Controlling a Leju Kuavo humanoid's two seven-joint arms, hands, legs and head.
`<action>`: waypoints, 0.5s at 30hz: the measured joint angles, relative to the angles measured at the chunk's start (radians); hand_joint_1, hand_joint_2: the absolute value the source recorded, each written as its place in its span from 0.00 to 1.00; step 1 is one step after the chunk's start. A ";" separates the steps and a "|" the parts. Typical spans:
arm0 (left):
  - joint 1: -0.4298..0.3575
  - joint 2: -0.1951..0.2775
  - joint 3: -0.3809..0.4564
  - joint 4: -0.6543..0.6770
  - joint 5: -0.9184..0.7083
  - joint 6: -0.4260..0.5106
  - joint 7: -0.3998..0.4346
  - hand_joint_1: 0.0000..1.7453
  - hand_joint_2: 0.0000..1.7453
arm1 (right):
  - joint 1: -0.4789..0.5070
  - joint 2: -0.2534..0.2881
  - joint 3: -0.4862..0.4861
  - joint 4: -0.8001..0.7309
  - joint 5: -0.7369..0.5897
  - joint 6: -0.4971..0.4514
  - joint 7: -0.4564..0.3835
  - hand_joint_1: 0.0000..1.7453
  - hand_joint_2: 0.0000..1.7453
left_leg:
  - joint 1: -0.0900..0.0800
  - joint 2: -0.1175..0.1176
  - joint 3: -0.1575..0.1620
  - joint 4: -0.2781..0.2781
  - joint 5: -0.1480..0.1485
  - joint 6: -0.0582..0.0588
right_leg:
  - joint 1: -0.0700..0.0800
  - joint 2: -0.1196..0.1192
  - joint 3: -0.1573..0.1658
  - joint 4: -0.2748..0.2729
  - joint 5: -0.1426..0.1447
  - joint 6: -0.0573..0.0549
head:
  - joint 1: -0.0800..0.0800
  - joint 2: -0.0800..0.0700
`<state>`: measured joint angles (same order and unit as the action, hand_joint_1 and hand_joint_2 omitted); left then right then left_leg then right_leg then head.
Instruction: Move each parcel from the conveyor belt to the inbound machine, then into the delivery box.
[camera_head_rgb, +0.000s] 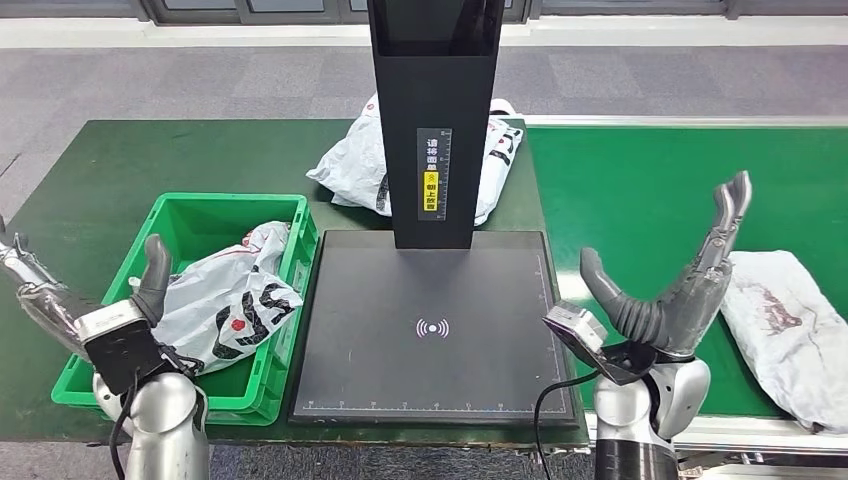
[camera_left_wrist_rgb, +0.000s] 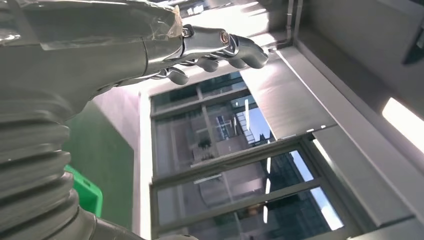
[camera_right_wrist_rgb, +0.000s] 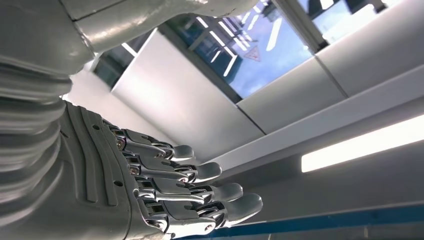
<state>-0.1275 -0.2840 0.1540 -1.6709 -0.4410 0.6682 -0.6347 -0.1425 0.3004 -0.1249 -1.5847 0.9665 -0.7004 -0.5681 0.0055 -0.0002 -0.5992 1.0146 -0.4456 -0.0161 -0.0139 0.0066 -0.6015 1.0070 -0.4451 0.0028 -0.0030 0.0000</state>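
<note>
Hands both spread and hold nothing: left hand (camera_head_rgb: 95, 310) beside the green plastic crate (camera_head_rgb: 190, 215), right hand (camera_head_rgb: 680, 285) near the conveyor belt (camera_head_rgb: 640, 190). Crumpled white plastic parcel (camera_head_rgb: 790, 330) lies on the belt, cut off at the frame edge; a second white printed parcel (camera_head_rgb: 235, 300) lies in the crate, a third bag (camera_head_rgb: 360, 160) partly hidden behind the black scanner column (camera_head_rgb: 435, 120).

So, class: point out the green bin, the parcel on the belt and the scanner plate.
green bin (camera_head_rgb: 185, 209), head view, bare far wall.
parcel (camera_head_rgb: 790, 325), head view, middle of the bag.
scanner plate (camera_head_rgb: 433, 328), head view, its white symbol.

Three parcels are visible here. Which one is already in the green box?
The crumpled white parcel with black and red print, inside the green box. One other lies behind the black machine column; the third on the conveyor belt.
</note>
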 joint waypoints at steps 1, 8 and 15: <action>0.001 0.001 -0.009 -0.007 0.062 -0.028 -0.013 0.00 1.00 | 0.001 0.000 -0.017 0.004 0.014 0.000 0.003 0.00 1.00 | 0.000 0.000 0.000 0.000 0.000 0.000 | 0.000 -0.001 0.000 0.000 0.000 0.000 | 0.000 0.000; 0.027 0.005 -0.068 -0.025 0.467 -0.400 -0.056 0.00 1.00 | -0.040 -0.001 -0.278 0.102 0.366 0.000 0.054 0.00 1.00 | -0.001 -0.004 -0.001 0.001 0.000 0.000 | -0.001 -0.003 0.001 0.000 0.000 0.001 | 0.000 0.000; 0.054 0.006 -0.099 0.015 0.595 -0.628 -0.017 0.00 1.00 | -0.058 -0.156 -0.333 0.251 0.561 0.000 0.677 0.00 1.00 | -0.002 -0.006 -0.002 0.001 0.000 0.003 | -0.002 -0.006 0.002 0.000 -0.001 0.003 | 0.000 0.000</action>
<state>-0.0733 -0.2780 0.0546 -1.6559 0.1541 0.0403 -0.6512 -0.2006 0.1447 -0.4584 -1.3337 1.5270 -0.7001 0.1092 0.0034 -0.0064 -0.6010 1.0155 -0.4459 -0.0132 -0.0157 0.0003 -0.5991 1.0065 -0.4456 0.0055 -0.0027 -0.0002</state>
